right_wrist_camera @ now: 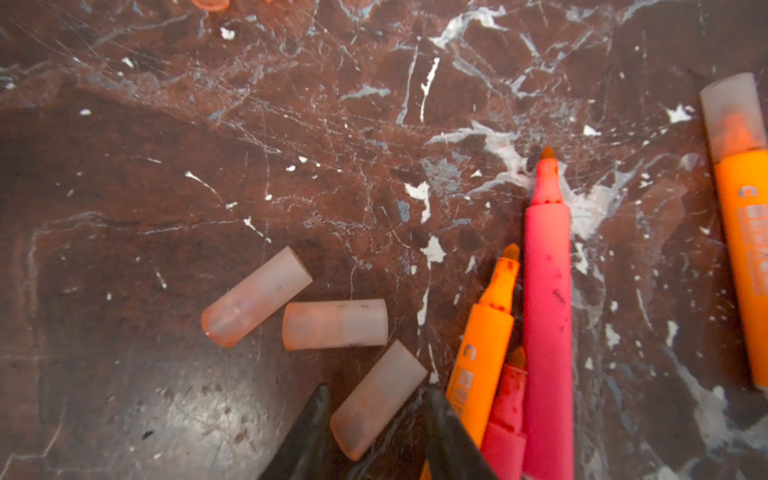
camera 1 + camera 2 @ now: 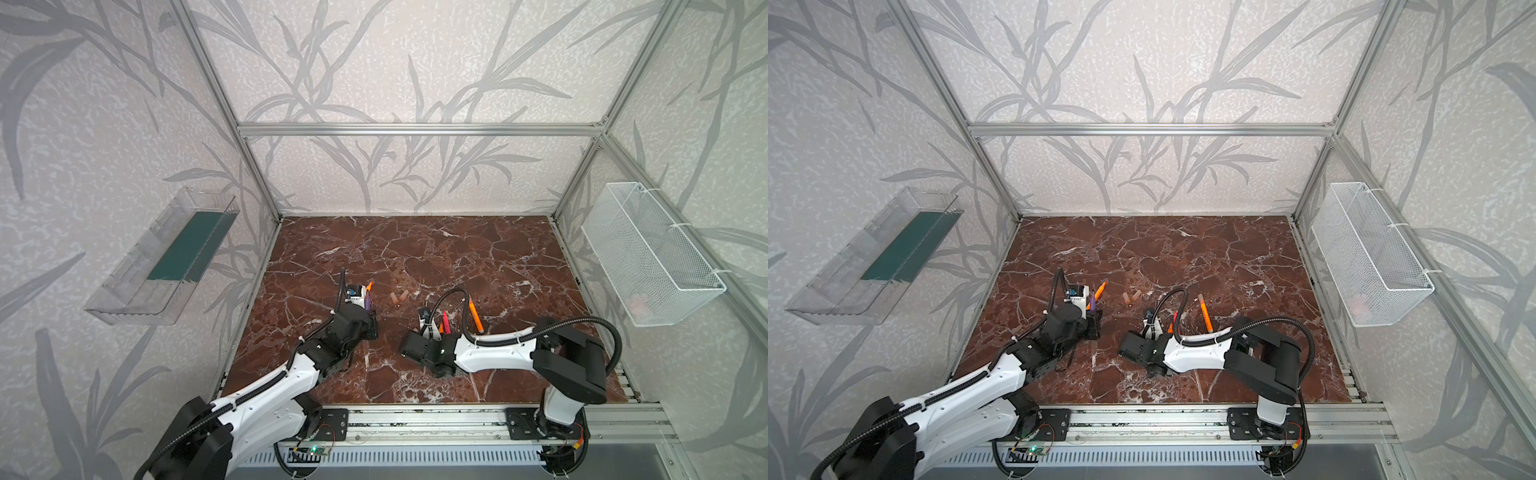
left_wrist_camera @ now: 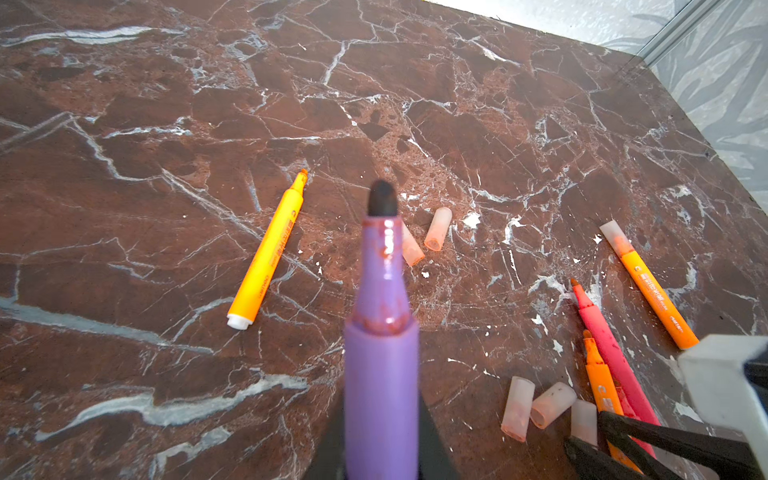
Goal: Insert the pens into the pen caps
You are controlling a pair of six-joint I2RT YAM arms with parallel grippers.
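My left gripper (image 3: 382, 457) is shut on the purple pen (image 3: 382, 332), whose dark bare tip points up the table; it shows in both top views (image 2: 368, 301) (image 2: 1092, 301). An uncapped orange pen (image 3: 268, 253) lies beside it, and two loose pen caps (image 3: 438, 228) (image 2: 399, 297) lie further out. My right gripper (image 1: 377, 390) is open and low on the table, its fingers (image 1: 316, 415) astride one lying cap (image 1: 378, 399). Two more caps (image 1: 334, 324) lie close by. A red pen (image 1: 546, 311), an orange pen (image 1: 484, 345) and a second red pen (image 1: 507, 415) lie uncapped beside that gripper. One orange pen (image 1: 744, 228) wears a cap.
The brown marble table (image 2: 457, 257) is boxed in by an aluminium frame. A clear plastic bin (image 2: 162, 257) hangs on the left wall and a white wire basket (image 2: 648, 253) on the right wall. Both arm bases sit on the front rail (image 2: 415, 424).
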